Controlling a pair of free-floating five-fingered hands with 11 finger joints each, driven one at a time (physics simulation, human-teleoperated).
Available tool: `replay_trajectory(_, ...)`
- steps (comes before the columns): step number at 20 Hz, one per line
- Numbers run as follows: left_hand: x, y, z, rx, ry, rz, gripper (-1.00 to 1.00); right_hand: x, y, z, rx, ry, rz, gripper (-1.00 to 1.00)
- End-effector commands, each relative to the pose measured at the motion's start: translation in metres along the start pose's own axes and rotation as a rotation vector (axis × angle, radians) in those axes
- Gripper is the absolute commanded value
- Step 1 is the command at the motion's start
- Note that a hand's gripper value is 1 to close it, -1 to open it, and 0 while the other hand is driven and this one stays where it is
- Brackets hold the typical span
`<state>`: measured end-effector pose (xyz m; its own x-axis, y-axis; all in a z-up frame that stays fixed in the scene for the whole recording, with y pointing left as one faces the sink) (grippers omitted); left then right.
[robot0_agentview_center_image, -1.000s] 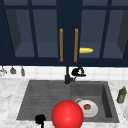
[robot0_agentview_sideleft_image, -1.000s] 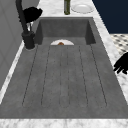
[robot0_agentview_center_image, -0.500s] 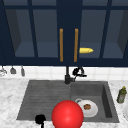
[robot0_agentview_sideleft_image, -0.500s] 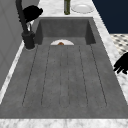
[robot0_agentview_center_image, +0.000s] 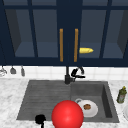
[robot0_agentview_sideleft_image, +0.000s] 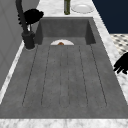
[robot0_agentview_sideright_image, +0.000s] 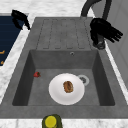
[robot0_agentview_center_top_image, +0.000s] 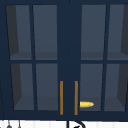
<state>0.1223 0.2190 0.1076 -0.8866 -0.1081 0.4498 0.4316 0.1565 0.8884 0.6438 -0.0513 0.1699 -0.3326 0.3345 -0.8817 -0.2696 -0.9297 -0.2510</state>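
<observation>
- No brand or legible writing appears on any item at the sink.
- The right hand (robot0_agentview_center_image: 77, 73) hovers beside the black faucet (robot0_agentview_center_image: 67, 75) at the back rim of the sink; seen from the right side (robot0_agentview_sideright_image: 103, 31), its fingers are spread wide and hold nothing, just by the faucet's base (robot0_agentview_sideright_image: 99, 43).
- The faucet is a dark matte fixture with a tall arched neck (robot0_agentview_sideleft_image: 21, 15) rising from a stubby cylindrical base (robot0_agentview_sideleft_image: 28, 40), mounted at the rear edge between the drainboard and the basin.
- The left hand (robot0_agentview_center_image: 40, 119) hangs at the front edge of the sink, well apart from the faucet; from the left side (robot0_agentview_sideleft_image: 122, 64) its fingers droop loosely, grasping nothing.
- A white plate (robot0_agentview_sideright_image: 66, 88) carrying a small brown piece of food (robot0_agentview_sideright_image: 68, 86) lies in the basin, beside the drain (robot0_agentview_sideright_image: 83, 79); a small red object (robot0_agentview_sideright_image: 37, 74) sits near the basin's wall.
- A large red ball (robot0_agentview_center_image: 67, 115) shows in the front view, overlapping the plate's edge.
- The dark grey sink (robot0_agentview_sideleft_image: 65, 75) with ribbed drainboard is set in a pale marble counter (robot0_agentview_center_image: 11, 100).
- A green bottle (robot0_agentview_center_image: 121, 95) stands on the counter at right.
- Above, a navy glass-fronted cabinet (robot0_agentview_center_top_image: 67, 37) with wooden handles (robot0_agentview_center_top_image: 61, 97) holds a yellow object (robot0_agentview_center_top_image: 86, 104); utensils (robot0_agentview_center_image: 13, 70) hang on the white tiled wall.
</observation>
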Motion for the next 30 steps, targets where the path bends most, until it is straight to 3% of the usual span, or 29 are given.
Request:
replay_trajectory(1, 0.000, 0.000, 0.000, 0.000, 0.000, 0.000, 0.00, 0.028, -0.008, 0.000, -0.049, -0.031, -0.056, -1.00)
replay_trajectory(3, 0.000, 0.000, 0.000, 0.000, 0.000, 0.000, 0.00, 0.043, -0.002, 0.013, -0.086, -0.020, -0.062, -1.00)
replay_trajectory(5, 0.000, 0.000, 0.000, 0.000, 0.000, 0.000, 0.00, 0.040, -0.006, 0.010, -0.118, -0.044, -0.102, -1.00)
replay_trajectory(8, 0.000, 0.000, 0.000, 0.000, 0.000, 0.000, 0.00, 0.035, -0.004, 0.006, -0.137, -0.020, -0.106, -1.00)
replay_trajectory(9, 0.000, 0.000, 0.000, 0.000, 0.000, 0.000, 0.00, 0.034, -0.007, 0.004, -0.146, -0.052, -0.101, -1.00)
replay_trajectory(18, 0.000, 0.000, 0.000, 0.000, 0.000, 0.000, 0.00, 0.039, -0.005, -0.003, -0.244, -0.128, -0.153, -1.00)
replay_trajectory(24, 0.000, 0.000, 0.000, 0.000, 0.000, 0.000, 0.00, 0.044, 0.006, -0.008, -0.277, -0.142, -0.184, -1.00)
replay_trajectory(30, 0.000, 0.000, 0.000, 0.000, 0.000, 0.000, 0.00, 0.041, 0.017, -0.013, -0.318, -0.162, -0.307, -1.00)
